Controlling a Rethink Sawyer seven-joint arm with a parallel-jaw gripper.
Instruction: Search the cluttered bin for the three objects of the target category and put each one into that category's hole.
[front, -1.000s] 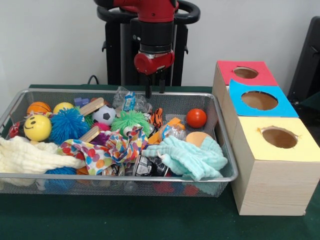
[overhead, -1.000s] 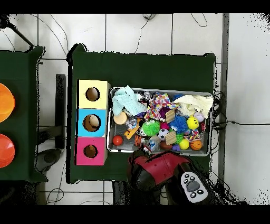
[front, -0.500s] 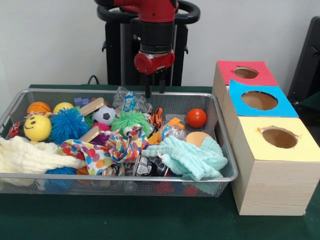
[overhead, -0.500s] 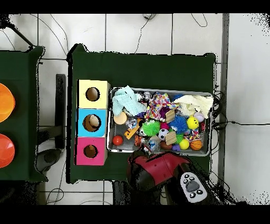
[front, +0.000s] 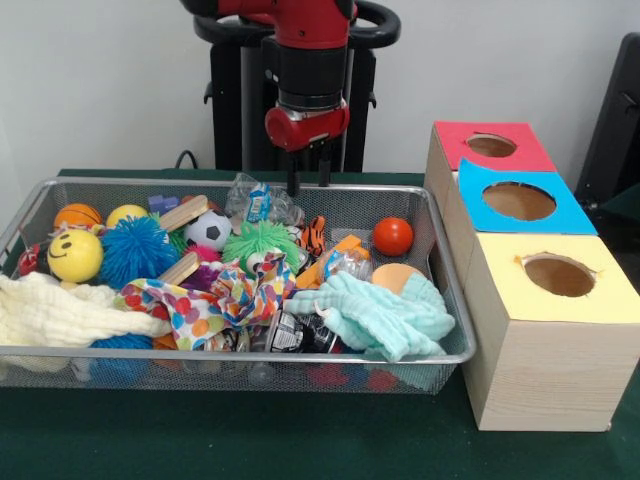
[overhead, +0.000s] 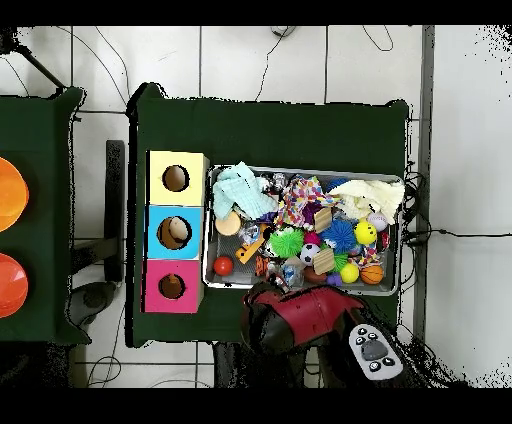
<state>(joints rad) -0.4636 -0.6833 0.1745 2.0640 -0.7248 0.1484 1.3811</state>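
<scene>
Your tool (front: 310, 178) hangs above the bin's far rim at 12 o'clock in the front view, its 2 thin fingers spread apart and pinching nothing.

The bin (front: 230, 354) sits on the green bench (front: 250, 440), crowded with items:
- 1 orange striped plush (front: 314, 236), just below the tool, wedged between the green spiky ball (front: 258, 242) and an orange block (front: 330, 262). You can find no other plush animal among the clutter.
- 1 blue spiky ball (front: 135, 250) at 9 o'clock, touching the yellow smiley ball (front: 75, 256).
- 1 soccer ball (front: 208, 229) beside a wooden block (front: 183, 212).
- 1 red ball (front: 393, 236) at 2 o'clock, alone near the far right corner.
- 1 mint cloth (front: 380, 312) at 4 o'clock, 1 cream cloth (front: 60, 312) at 8 o'clock, 1 dotted cloth (front: 215, 295) between them.

At the bin's 3 o'clock side stand 3 wooden boxes. The red-ringed hole (front: 491, 146) is farthest, then the blue-ringed hole (front: 519, 201), then the yellow-ringed hole (front: 559, 274) nearest the camera.
</scene>
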